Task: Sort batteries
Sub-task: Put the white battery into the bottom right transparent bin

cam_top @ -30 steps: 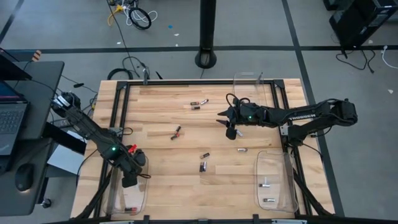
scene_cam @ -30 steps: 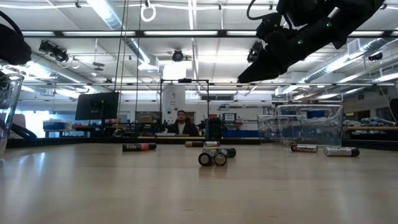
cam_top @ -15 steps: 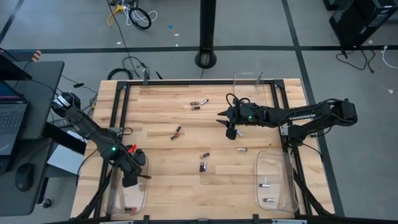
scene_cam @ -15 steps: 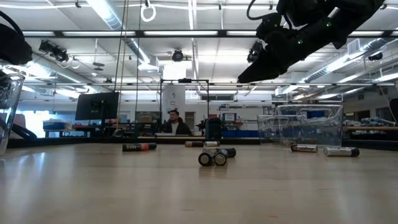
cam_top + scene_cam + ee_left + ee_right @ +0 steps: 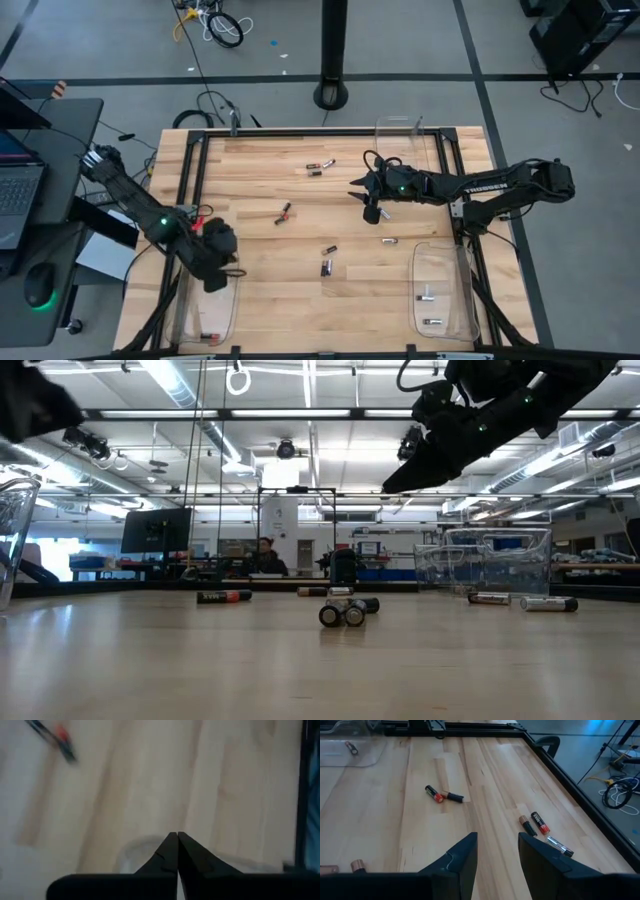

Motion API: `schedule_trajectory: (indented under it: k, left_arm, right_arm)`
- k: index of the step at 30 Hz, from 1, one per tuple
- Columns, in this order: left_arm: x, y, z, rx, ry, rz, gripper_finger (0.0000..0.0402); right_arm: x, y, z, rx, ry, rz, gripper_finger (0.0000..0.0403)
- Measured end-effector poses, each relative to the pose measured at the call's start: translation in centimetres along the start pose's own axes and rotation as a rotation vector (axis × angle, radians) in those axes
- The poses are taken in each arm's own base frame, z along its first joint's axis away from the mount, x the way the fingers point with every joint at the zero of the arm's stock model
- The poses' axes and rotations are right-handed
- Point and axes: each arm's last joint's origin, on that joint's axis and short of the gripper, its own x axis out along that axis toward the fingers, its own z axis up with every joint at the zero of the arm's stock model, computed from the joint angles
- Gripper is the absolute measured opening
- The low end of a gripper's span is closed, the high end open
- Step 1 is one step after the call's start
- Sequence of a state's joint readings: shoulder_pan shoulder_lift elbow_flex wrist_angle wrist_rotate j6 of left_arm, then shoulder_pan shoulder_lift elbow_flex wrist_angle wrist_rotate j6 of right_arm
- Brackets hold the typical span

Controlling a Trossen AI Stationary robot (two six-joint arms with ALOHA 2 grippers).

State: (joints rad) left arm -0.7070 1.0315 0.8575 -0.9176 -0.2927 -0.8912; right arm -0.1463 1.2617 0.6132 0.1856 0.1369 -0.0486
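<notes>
Loose batteries (image 5: 327,262) lie scattered mid-table while the left gripper (image 5: 214,282), pinched closed and empty, hangs over the near-left tray (image 5: 226,322), and the right gripper (image 5: 366,205) hovers half-open, empty; a careless sweep could roll cells away.

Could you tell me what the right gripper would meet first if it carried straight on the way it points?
Probably bare table: the right gripper, open, aims between the two batteries and three batteries.
</notes>
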Motion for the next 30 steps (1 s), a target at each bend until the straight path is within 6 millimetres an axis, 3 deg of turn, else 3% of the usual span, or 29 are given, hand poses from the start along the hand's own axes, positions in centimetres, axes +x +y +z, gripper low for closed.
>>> schedule_trajectory:
  k: [10, 21, 30]
  left_arm:
    - [0.2, 1.9, 3.3, 0.171, -0.336, -0.055, 0.0003]
    - [2.2, 6.5, 7.4, 0.348, -0.569, -0.153, 0.0002]
    - [3.3, 10.2, 9.6, 0.341, -0.689, -0.015, 0.0004]
  right_arm:
    - [0.0, 0.0, -0.1, -0.01, 0.012, 0.001, 0.0137]
    - [0.0, 0.1, -0.2, -0.045, 0.023, 0.004, 0.0013]
    - [2.2, 0.4, -1.6, 0.003, 0.077, 0.0, 0.0015]
